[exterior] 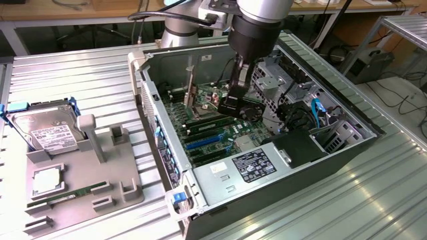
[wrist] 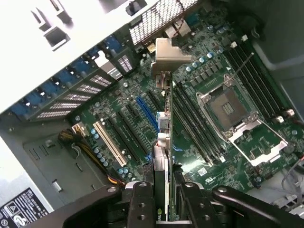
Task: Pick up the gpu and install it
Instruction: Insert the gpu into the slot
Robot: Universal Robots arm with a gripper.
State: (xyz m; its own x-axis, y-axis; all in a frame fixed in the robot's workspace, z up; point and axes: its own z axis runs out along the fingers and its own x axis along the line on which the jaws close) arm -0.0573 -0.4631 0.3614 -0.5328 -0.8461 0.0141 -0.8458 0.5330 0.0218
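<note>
the black two-finger claw is clamped on the slim black gpu card. the card stands on its edge over the green board in the open computer case. its long side runs at a slant to the slots (the blue slot is just beside it). its silver bracket points at the case's back wall.

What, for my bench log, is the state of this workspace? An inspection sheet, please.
Surface: ribbed metal table, carrying an open computer case.
Job's things: gpu held edge-on over the motherboard slots, silver bracket toward the case's rear.
Clutter: grey tray on the exterior view's left with a hard drive and a memory stick.
Grippers: gripper inside the case, shut on the gpu.
Cables: blue cable inside the case; black cables on the floor at the exterior view's right.
Surroundings: wooden bench behind the table.
</note>
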